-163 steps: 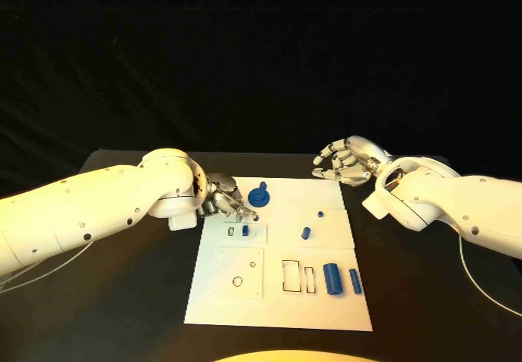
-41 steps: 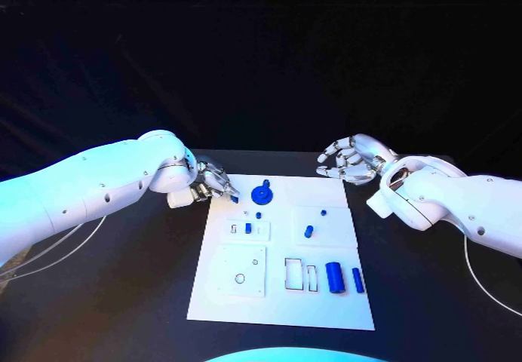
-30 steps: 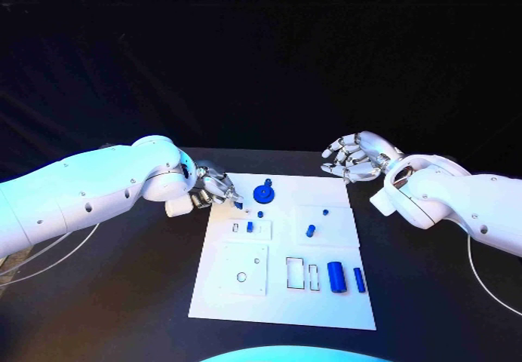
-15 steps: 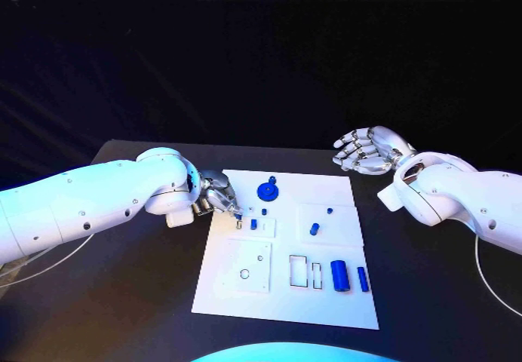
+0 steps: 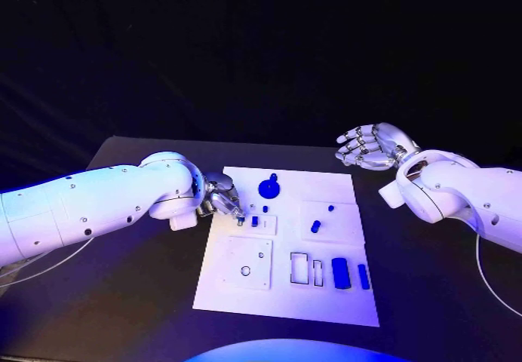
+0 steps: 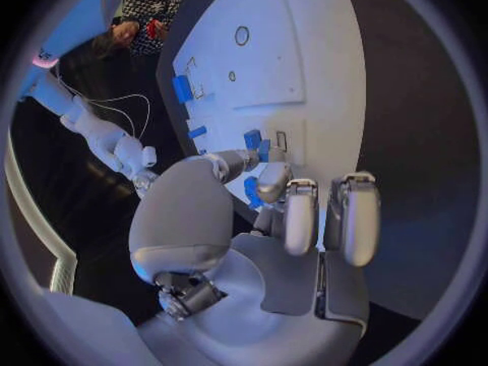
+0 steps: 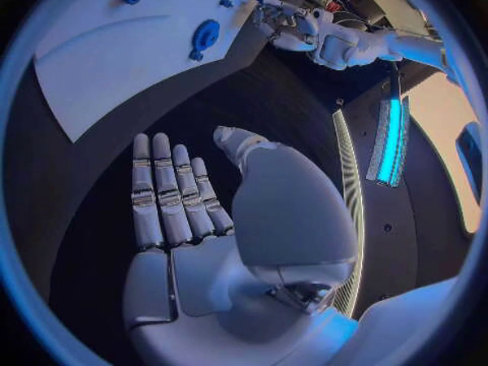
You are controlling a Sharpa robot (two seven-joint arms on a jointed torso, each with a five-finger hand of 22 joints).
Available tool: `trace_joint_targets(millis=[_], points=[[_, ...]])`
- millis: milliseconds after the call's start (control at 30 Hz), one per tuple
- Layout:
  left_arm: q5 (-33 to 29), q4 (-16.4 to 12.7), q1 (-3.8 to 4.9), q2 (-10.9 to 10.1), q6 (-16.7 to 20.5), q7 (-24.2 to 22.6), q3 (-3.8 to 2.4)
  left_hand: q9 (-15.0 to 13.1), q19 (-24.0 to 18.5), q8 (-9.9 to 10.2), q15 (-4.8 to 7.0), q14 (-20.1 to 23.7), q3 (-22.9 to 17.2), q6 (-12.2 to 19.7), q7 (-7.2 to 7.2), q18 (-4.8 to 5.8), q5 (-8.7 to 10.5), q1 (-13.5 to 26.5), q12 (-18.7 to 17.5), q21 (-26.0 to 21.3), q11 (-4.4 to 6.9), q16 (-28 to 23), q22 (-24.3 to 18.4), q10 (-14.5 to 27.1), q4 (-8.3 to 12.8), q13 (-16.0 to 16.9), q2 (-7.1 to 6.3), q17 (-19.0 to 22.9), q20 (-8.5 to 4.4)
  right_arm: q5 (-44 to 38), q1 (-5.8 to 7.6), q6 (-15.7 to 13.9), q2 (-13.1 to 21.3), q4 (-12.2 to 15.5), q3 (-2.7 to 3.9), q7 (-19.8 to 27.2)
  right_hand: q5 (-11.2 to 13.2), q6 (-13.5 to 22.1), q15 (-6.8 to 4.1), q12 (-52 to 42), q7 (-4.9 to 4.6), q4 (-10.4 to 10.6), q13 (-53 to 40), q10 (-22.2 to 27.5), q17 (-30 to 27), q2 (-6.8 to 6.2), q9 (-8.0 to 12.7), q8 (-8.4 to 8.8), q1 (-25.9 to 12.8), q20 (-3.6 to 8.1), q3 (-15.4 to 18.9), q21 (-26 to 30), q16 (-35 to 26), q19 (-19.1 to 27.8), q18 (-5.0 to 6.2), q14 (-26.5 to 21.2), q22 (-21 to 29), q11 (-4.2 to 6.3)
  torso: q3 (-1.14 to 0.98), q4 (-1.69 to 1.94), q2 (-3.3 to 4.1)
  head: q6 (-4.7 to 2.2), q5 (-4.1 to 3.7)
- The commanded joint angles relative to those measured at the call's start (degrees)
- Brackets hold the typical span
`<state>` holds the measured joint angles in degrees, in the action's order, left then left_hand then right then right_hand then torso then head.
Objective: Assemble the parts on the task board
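While the left hand (image 5: 221,199) pinches a small blue part (image 6: 251,139) (unlabelled), the right hand (image 5: 372,147) hangs empty, fingers apart.

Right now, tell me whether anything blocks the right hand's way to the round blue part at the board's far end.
Nothing visible does: the right hand hovers open beyond the task board, with bare table between it and the round blue part.

Left arm: enters from the table's left side, forearm low. Left hand (image 5: 221,200): fingers curled, tips pinching a small blue part (image 6: 252,139). Right arm: enters from the right. Right hand (image 5: 372,145): raised near the far right corner, fingers apart, holding nothing.
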<state>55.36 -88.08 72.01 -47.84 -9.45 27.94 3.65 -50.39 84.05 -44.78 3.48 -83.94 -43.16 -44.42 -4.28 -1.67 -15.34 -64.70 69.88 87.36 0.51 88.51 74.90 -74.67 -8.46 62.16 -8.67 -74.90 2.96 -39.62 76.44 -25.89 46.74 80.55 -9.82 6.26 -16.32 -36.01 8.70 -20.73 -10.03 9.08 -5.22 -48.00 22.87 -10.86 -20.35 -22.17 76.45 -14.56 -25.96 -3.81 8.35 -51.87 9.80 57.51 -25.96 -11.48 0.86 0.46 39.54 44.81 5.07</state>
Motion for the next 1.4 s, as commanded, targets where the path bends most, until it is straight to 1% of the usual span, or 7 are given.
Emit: trace_joint_targets(millis=[33, 267, 433, 867, 1033, 1200, 1400], points=[[1.3, -0.63, -0.11, 0.02, 0.77, 0.24, 0.03, -0.14, 3.56, -0.21, 0.32, -5.24, -8.12, -0.7, 0.27, 0.64, -0.44, 0.05, 0.38, 0.28, -0.11, -0.22, 10.93, -0.37, 7.83, 0.08, 0.38, -12.34, -0.41, 1.06, -0.04, 0.71, -0.05, -0.06, 0.0, 1.37, -0.37, -0.01, 0.04, 0.27, -5.4, -0.47, 0.22, -0.23, -0.14, 0.19, 0.12, 0.24, -0.46, -0.23, -0.08, 0.24, -0.34, 0.19, 0.59, -0.17, 0.45, -0.3, 0.01, 0.0, 0.0, 0.13, 0.05], [2.76, -1.01, -0.23, 0.05, 0.45, 0.42, 0.08, -0.15, 3.55, -0.23, 0.35, -5.25, -8.19, -0.78, 0.31, 0.64, -0.73, 0.16, 0.38, 0.27, -0.08, -0.21, 10.9, -0.42, 7.88, 0.07, 0.29, -12.35, -0.43, 1.13, -0.05, 0.82, -0.07, -0.07, -0.01, 1.4, -0.39, -0.12, 0.0, 0.27, -5.38, -0.53, 0.37, -0.36, -0.23, 0.22, 0.19, 0.22, -0.54, -0.23, -0.02, 0.22, -0.37, 0.1, 0.62, 0.0, 0.76, -0.27, -0.02, 0.04, -0.03, 0.25, 0.05], [3.28, -0.71, -0.28, 0.23, -0.08, 0.57, 0.17, -0.16, 3.57, -0.24, 0.36, -5.25, -8.22, -0.8, 0.32, 0.65, -0.88, 0.2, 0.34, 0.29, -0.07, -0.2, 10.95, -0.41, 7.9, 0.02, 0.26, -12.36, -0.44, 1.15, -0.05, 0.8, -0.05, -0.03, -0.01, 1.42, -0.39, -0.15, 0.0, 0.28, -5.39, -0.54, 0.42, -0.38, -0.25, 0.21, 0.21, 0.22, -0.58, -0.23, 0.0, 0.21, -0.39, 0.08, 0.62, 0.02, 0.84, -0.27, 0.0, 0.01, -0.04, 0.26, 0.0], [5.08, 0.08, -0.41, 0.87, -1.36, 0.86, 0.39, -0.24, 3.68, -0.38, 0.49, -5.28, -8.44, -1.15, 0.47, 0.69, -2.69, 0.84, 0.5, 0.39, 0.08, -0.15, 11.13, -0.81, 8.09, 0.29, -0.14, -12.43, -0.57, 1.15, -0.05, 0.88, 0.02, 0.06, -0.01, 1.33, -0.4, -0.21, 0.0, 0.29, -5.43, -0.55, 0.51, -0.44, -0.31, 0.19, 0.25, 0.23, -0.67, -0.23, 0.07, 0.2, -0.43, 0.03, 0.62, 0.08, 1.03, -0.3, -0.01, -0.02, -0.02, 0.33, 0.01], [5.48, 0.23, -0.42, 0.96, -2.01, 0.97, 0.41, -0.26, 3.7, -0.41, 0.52, -5.28, -8.44, -1.21, 0.5, 0.7, -3.11, 0.97, 0.59, 0.41, 0.1, -0.15, 11.17, -0.92, 8.13, 0.42, -0.21, -12.43, -0.59, 1.15, -0.06, 0.95, 0.05, 0.06, -0.01, 1.28, -0.4, -0.23, 0.0, 0.29, -5.45, -0.56, 0.54, -0.46, -0.33, 0.19, 0.27, 0.23, -0.7, -0.24, 0.08, 0.2, -0.44, 0.02, 0.62, 0.11, 1.08, -0.3, 0.0, 0.01, -0.02, 0.39, -0.19], [5.74, 0.42, -0.42, 1.08, -2.55, 1.07, 0.42, -0.27, 3.7, -0.41, 0.53, -5.27, -8.44, -1.23, 0.51, 0.7, -3.26, 1.02, 0.57, 0.41, 0.1, -0.16, 11.17, -0.92, 8.13, 0.4, -0.23, -12.4, -0.6, 1.15, -0.06, 0.97, 0.06, 0.08, -0.01, 1.24, -0.4, -0.23, 0.0, 0.29, -5.45, -0.56, 0.54, -0.46, -0.33, 0.19, 0.27, 0.23, -0.7, -0.24, 0.08, 0.2, -0.44, 0.02, 0.62, 0.11, 1.08, -0.3, -0.02, 0.02, -0.03, 0.38, -0.18], [5.94, 0.48, -0.43, 1.12, -3.24, 1.15, 0.42, -0.27, 3.7, -0.41, 0.53, -5.27, -8.44, -1.23, 0.51, 0.7, -3.26, 1.02, 0.57, 0.41, 0.1, -0.16, 11.17, -0.92, 8.13, 0.4, -0.23, -12.4, -0.6, 1.15, -0.06, 1.02, 0.07, 0.05, -0.01, 1.17, -0.4, -0.23, 0.0, 0.29, -5.45, -0.56, 0.54, -0.46, -0.33, 0.19, 0.27, 0.23, -0.7, -0.24, 0.08, 0.2, -0.44, 0.02, 0.62, 0.11, 1.08, -0.3, 0.01, -0.01, -0.01, 0.49, -0.2]])
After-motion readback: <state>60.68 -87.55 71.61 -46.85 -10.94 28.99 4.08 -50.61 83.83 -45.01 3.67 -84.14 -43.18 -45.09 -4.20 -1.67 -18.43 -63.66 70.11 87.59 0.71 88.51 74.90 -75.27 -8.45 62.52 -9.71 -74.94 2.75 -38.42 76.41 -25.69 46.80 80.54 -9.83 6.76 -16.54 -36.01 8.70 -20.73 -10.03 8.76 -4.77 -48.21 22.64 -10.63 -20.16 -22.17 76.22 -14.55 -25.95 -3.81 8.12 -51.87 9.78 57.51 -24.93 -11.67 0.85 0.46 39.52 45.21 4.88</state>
